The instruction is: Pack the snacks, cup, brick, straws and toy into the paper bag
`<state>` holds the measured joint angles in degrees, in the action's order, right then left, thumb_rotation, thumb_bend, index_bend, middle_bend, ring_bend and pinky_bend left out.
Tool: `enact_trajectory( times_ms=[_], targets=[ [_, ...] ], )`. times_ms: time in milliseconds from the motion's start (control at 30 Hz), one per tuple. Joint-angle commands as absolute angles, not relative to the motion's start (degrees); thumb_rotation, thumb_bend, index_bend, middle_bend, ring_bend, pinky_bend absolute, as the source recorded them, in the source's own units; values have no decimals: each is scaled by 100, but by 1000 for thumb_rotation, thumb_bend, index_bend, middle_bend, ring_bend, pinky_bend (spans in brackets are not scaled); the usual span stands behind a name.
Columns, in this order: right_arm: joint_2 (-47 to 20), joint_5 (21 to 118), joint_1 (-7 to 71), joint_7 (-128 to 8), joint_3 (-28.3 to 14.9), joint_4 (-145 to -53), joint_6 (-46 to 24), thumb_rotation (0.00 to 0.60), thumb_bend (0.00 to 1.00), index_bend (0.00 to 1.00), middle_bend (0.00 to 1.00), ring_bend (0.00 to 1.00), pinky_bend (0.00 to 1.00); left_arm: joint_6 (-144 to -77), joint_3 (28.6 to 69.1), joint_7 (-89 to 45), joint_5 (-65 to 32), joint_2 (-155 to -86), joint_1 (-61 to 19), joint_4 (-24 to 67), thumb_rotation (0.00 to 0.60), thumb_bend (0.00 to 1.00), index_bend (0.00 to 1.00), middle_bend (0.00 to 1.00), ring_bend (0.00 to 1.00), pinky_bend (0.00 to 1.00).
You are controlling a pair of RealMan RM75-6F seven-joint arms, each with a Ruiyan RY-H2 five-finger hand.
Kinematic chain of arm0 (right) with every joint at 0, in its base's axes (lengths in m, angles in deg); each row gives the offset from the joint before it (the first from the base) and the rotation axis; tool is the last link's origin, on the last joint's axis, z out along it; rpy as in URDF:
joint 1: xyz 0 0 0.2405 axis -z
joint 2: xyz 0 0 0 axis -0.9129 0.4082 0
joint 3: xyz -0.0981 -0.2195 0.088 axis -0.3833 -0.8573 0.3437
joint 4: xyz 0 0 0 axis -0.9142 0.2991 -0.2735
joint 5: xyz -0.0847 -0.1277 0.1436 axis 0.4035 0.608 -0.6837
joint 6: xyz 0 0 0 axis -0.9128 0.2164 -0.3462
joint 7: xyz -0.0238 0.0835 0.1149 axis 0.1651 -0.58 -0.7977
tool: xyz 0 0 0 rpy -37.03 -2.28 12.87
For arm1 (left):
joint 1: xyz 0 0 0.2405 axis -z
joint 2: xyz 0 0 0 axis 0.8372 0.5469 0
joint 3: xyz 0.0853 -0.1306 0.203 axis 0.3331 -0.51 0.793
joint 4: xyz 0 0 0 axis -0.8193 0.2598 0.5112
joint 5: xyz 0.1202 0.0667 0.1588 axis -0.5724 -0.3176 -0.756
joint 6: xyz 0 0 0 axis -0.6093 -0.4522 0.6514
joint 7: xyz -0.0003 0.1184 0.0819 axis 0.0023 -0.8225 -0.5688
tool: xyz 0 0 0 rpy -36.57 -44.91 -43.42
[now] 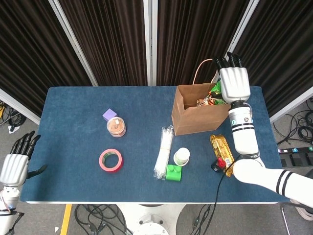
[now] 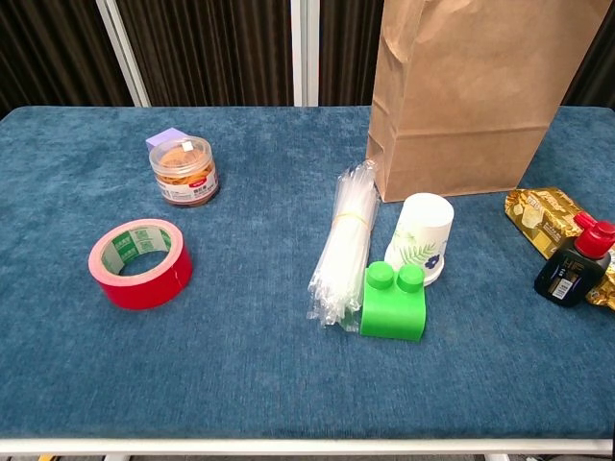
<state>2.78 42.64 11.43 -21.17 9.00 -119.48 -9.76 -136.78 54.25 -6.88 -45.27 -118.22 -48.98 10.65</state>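
The right hand (image 1: 234,84) is hovering, fingers apart and empty, over the far right rim of the upright brown paper bag (image 1: 198,116), where an orange snack packet (image 1: 204,102) is lying inside. Dropping carelessly, it risks catching the rim and tipping the bag onto the white paper cup (image 1: 182,156).

Curtained lab, blue table (image 1: 73,147)

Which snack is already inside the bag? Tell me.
The orange snack packet lying in the open paper bag. The gold snack bar and the round snack jar lie outside on the table.
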Motion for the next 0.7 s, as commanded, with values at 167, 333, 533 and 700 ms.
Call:
enact_trajectory(
  times_ms=[167, 333, 533, 700],
  targets=[
    [892, 4864, 1384, -2442, 1069, -12760, -620, 600, 0, 130, 213, 63, 86, -13654, 5409, -790, -4525, -11783, -4866, 1200, 600, 183, 114, 105, 9, 136],
    [1438, 5260, 1690, -2532, 1047, -13452, -383, 600, 0, 129, 218, 64, 86, -13719, 5436, -845, -4568, -11724, -4894, 1300, 600, 183, 114, 105, 9, 136],
    [2049, 6500, 2365, -2701, 563, -14224, -50, 600, 0, 141, 245, 88, 95, -13795, 5484, -909, -4650, -11672, -4920, 1409, 600, 183, 114, 105, 9, 136],
    [2403, 7609, 3071, -2866, -190, -14608, 42, 600, 0, 148, 253, 110, 134, -13809, 5513, -975, -4694, -11680, -4922, 1487, 600, 183, 114, 105, 9, 137]
  ],
)
